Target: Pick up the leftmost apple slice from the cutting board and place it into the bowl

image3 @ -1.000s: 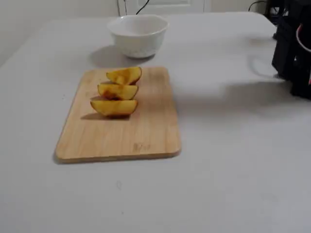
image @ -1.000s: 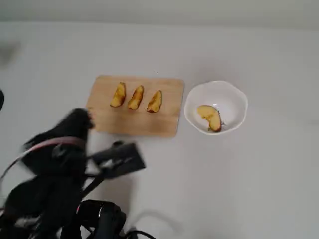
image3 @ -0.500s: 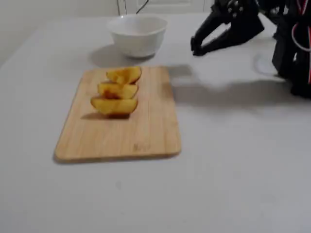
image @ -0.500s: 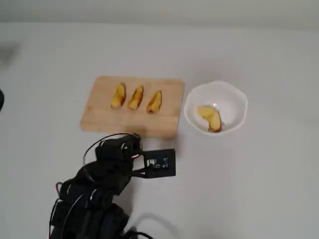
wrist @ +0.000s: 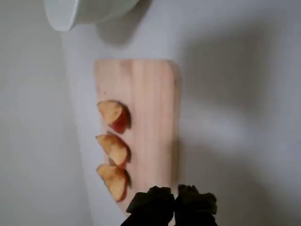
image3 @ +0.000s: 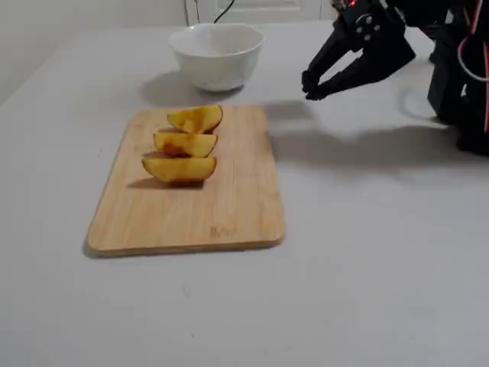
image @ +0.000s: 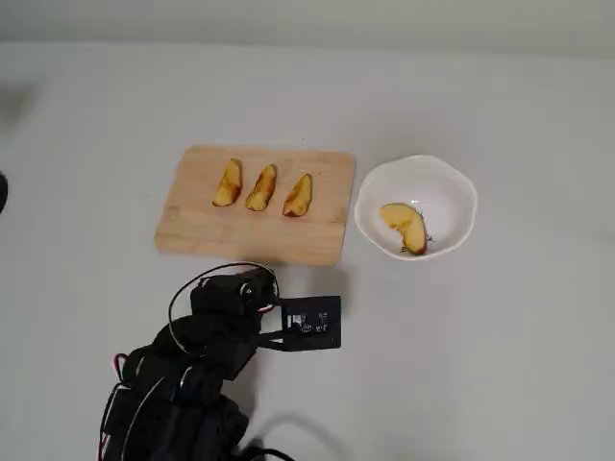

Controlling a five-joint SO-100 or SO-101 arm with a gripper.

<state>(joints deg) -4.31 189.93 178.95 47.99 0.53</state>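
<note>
The broad apple slice (image: pixel 405 227), yellow-orange with a red skin edge, lies inside the white scalloped bowl (image: pixel 452 192) to the right of the cutting board (image: pixel 250 235) in the overhead view. The bowl's wall hides it in the fixed view (image3: pixel 218 57), and the wrist view shows only the bowl's edge (wrist: pixel 84 12). My gripper (image: pixel 252 284) is shut and empty. It hangs above the table on the near side of the board, clear of both. Its fingertips (wrist: pixel 160 200) show touching at the bottom of the wrist view. In the fixed view the gripper (image3: pixel 309 88) is raised to the right of the bowl.
Three narrower apple slices (image: pixel 261 187) lie in a row on the pale wooden board (image3: pixel 191 214), also seen in the wrist view (wrist: pixel 113 148). The arm's dark body and cables (image: pixel 183 384) fill the lower left of the overhead view. The grey table surrounds everything.
</note>
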